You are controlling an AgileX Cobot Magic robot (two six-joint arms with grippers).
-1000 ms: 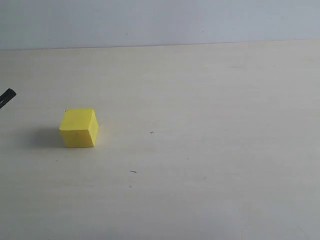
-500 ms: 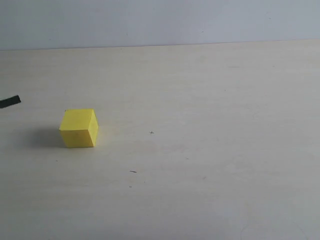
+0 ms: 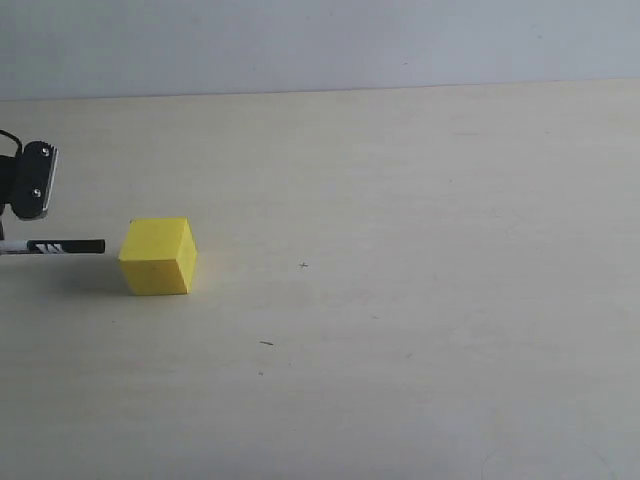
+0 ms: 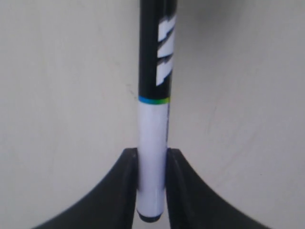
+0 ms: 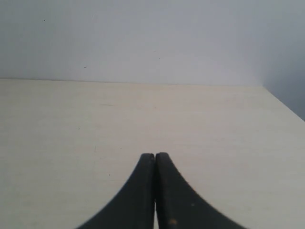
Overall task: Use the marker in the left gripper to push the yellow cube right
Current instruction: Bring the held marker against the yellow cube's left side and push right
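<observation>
At far left, the left gripper [image 4: 152, 164] was clamped on the white barrel of the marker [image 3: 60, 246]. Its black tip lay level, just beside the yellow cube [image 3: 158, 256] on the bench [image 3: 420, 300]. Approach looked finished; the next move called for a steady rightward push. The right gripper [image 5: 155, 160] was closed on nothing. No containers showed.

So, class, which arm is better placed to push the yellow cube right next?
Left. The left fingers clamp the marker, its tip just left of the yellow cube. The right fingers are shut, empty, no cube in view.
</observation>
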